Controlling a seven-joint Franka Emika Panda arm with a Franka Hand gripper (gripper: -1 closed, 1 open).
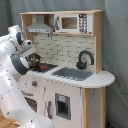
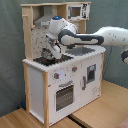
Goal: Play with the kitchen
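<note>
The kitchen (image 1: 75,95) is a tall white and light-wood toy unit. It has a grey hood (image 1: 40,26), a small microwave (image 1: 75,22), a black faucet (image 1: 85,59) over a sink (image 1: 74,74), and a red-ringed black stovetop (image 1: 46,66). The second exterior view shows its front with knobs (image 2: 56,76) and a windowed oven door (image 2: 64,95). My gripper (image 2: 50,52) hangs low over the stovetop (image 2: 50,59) under the hood (image 2: 45,20), pointing down. Something dark sits at its tip. In the first exterior view the gripper (image 1: 33,60) is partly hidden by my white arm (image 1: 12,60).
A grey curtain (image 1: 116,45) hangs behind the kitchen. The unit stands on a wooden floor (image 2: 100,112). My arm (image 2: 100,37) reaches across above the counter and sink from the second exterior view's right. The hood and shelf close off the room above the stovetop.
</note>
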